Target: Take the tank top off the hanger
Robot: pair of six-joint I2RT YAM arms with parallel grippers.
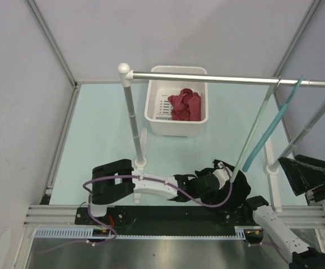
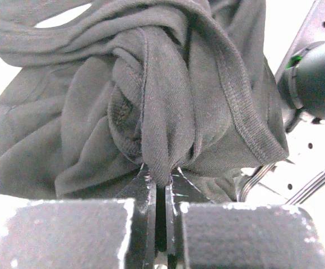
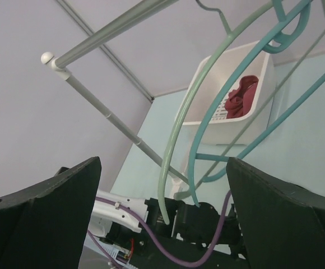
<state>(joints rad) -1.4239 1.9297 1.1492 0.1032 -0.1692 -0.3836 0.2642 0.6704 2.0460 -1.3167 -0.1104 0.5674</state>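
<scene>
1. The left gripper [image 2: 165,178] is pinched shut on a fold of the dark tank top [image 2: 151,95].
2. The tank top lies bunched near the table's [image 1: 95,145] front edge, below the teal hanger [image 1: 270,130].
3. The right gripper [image 3: 163,162] gapes wide, holding nothing.

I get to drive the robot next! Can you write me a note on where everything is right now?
Left claw: shut on a fold of the top.
Right claw: open, empty, facing the hangers.
The top is bunched low, by the foot of the green hanger. The teal hanger looks bare. Both hang from the rail.
Done: top gripped.
Left: I cannot tell if it is fully off the hanger; probably pull it clear.
</scene>
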